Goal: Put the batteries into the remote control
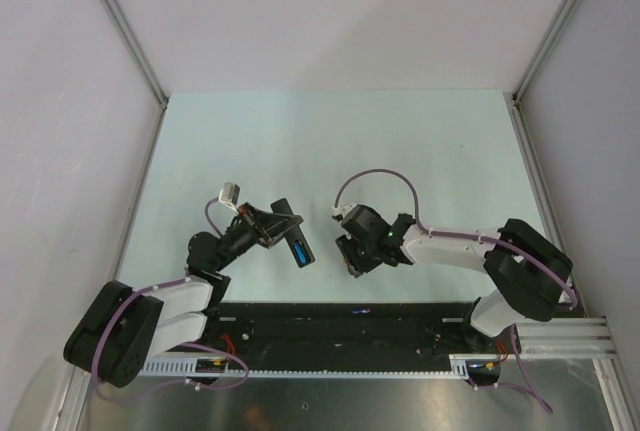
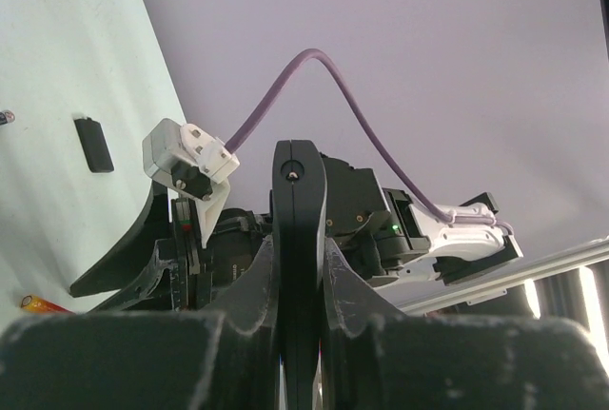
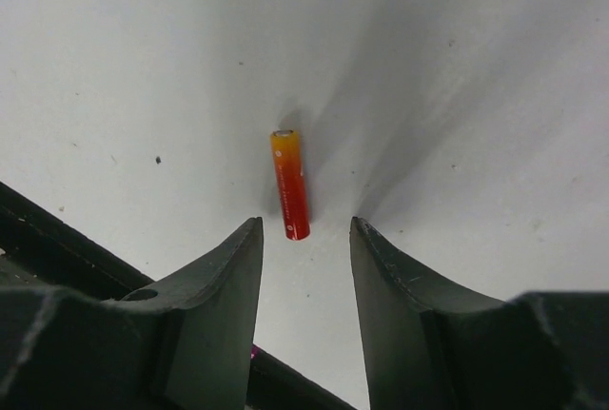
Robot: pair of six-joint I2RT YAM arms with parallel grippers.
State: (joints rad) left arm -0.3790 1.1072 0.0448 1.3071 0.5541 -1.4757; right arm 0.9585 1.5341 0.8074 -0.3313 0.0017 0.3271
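One red-orange battery (image 3: pixel 290 185) before released right pincer (image 3: pixel 304 226); left pincer (image 2: pixel 300 253) clenches remote control (image 2: pixel 300 182); black piece (image 2: pixel 93 144) nearby.

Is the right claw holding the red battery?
No, the red battery lies on the table, touching neither side of the open right claw.

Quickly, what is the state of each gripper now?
Left gripper: shut on the slim flat black plastic remote control.
Right gripper: open, holding nothing; the small red-orange cylindrical battery lies loose near its fingers.
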